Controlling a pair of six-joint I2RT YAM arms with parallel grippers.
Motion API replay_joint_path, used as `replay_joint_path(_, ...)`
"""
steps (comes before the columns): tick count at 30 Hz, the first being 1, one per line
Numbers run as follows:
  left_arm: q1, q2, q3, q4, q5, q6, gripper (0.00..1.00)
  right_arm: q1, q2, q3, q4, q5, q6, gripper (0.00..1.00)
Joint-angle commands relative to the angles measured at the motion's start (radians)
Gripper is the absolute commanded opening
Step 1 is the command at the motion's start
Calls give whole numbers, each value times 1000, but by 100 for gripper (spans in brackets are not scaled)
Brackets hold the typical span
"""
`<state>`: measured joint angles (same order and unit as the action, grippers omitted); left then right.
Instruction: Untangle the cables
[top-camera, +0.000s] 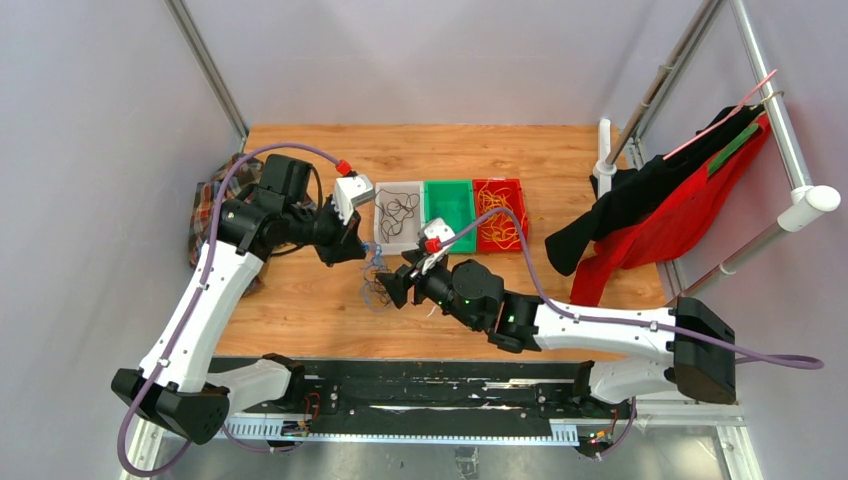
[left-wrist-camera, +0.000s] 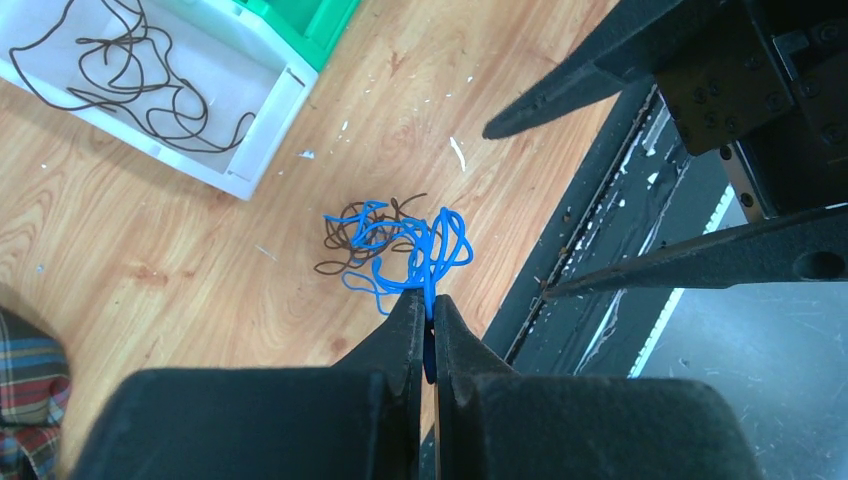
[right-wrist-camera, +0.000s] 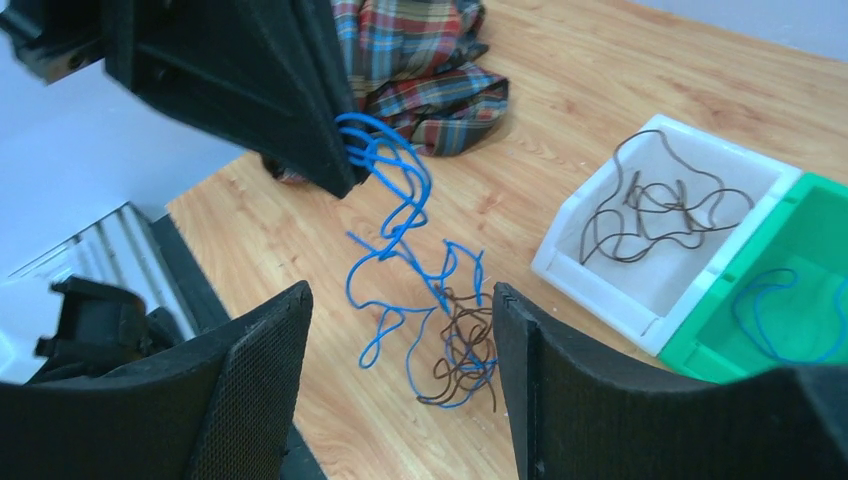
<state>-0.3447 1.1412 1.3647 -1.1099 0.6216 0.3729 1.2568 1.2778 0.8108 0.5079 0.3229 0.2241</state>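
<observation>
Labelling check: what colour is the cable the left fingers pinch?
Thin blue cable; left wrist view best.

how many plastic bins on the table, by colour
white bin: 1
green bin: 1
red bin: 1
total: 3
</observation>
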Motion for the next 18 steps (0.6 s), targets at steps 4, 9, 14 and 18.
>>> replay_joint_path(4,-5,-32,16,-11,17,-54,1,11,92,128,46,196,-128,61)
replay_joint_path(9,-5,-53,7,-11,28,-72,1,-3,147,188,51,238,-150,46)
replay_joint_path(14,-5,-70,5,-11,9,-69,1,-5,133,175,45,220,-170,5)
replay_joint_path(18,-5,-66,14,-11,-15,-70,16,-6,82,138,45,193,-167,1)
